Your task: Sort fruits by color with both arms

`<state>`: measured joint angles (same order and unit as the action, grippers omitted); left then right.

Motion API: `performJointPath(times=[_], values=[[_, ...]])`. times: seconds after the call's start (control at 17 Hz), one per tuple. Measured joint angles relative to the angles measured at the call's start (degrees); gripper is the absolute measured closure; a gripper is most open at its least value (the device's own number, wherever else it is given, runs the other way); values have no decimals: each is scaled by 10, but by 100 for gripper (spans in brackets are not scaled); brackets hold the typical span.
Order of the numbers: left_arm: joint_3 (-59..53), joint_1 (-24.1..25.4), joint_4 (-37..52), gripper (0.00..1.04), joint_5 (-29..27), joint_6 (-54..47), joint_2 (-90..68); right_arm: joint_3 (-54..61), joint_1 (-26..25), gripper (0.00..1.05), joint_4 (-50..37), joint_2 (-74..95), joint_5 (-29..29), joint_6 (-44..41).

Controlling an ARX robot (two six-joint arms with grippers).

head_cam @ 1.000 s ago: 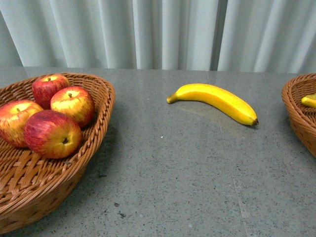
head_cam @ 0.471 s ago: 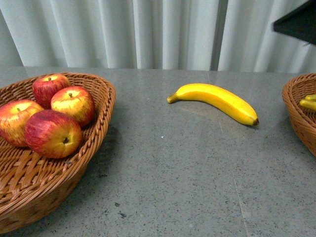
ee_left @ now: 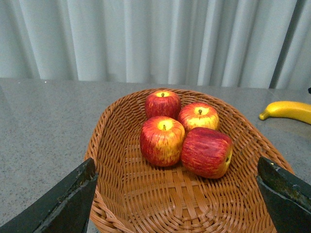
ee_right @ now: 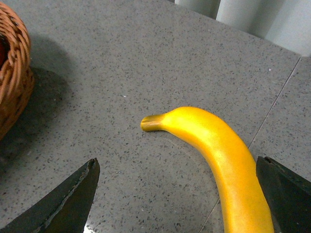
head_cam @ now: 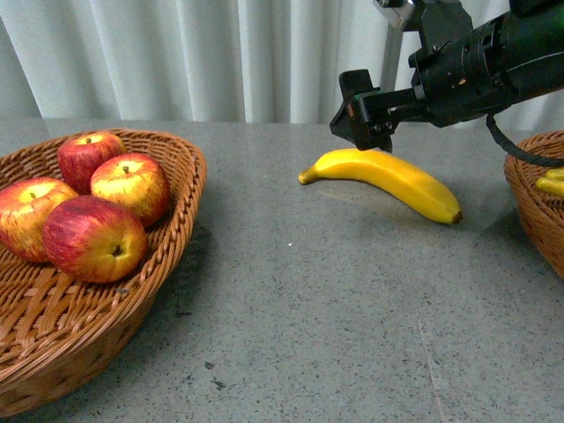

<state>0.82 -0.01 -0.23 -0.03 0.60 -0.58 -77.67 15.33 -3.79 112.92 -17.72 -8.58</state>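
Overhead, right tool [head_cam: 364,130] spread wide, hovering just above banana [head_cam: 388,176] lying on bench [head_cam: 308,291]. Left tool [ee_left: 176,170] likewise released, over four apples [ee_left: 162,141] in basket [ee_left: 112,124].

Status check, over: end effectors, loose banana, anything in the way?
Right end effector open, hovering above banana near its stem end, not gripping. Left end effector open, empty, facing basket of four apples. Nothing blocking the grasp.

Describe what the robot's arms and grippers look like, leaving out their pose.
The black, blocky right arm carries a silver metal bracket on top and a black cable looping below. The right gripper is black and angular. In the wrist views, the left fingers and right fingers are dark, flat wedges. No markings show.
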Motion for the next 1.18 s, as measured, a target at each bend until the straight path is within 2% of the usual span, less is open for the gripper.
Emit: performJointPath(times=[0.35,0.76,0.82,1.12,1.18], values=[[0,0,0,7,0,0,0,-135,-11,7,103,116,31,-61],[0,0,0,7,0,0,0,-170,-15,7,143,165,74,-100],[0,0,0,7,0,0,0,-170,-15,9,143,165,75,-105],[0,0,0,7,0,0,0,-169,-11,62,109,163,63,-78],[0,0,0,7,0,0,0,-169,-13,68,94,160,50,-58]])
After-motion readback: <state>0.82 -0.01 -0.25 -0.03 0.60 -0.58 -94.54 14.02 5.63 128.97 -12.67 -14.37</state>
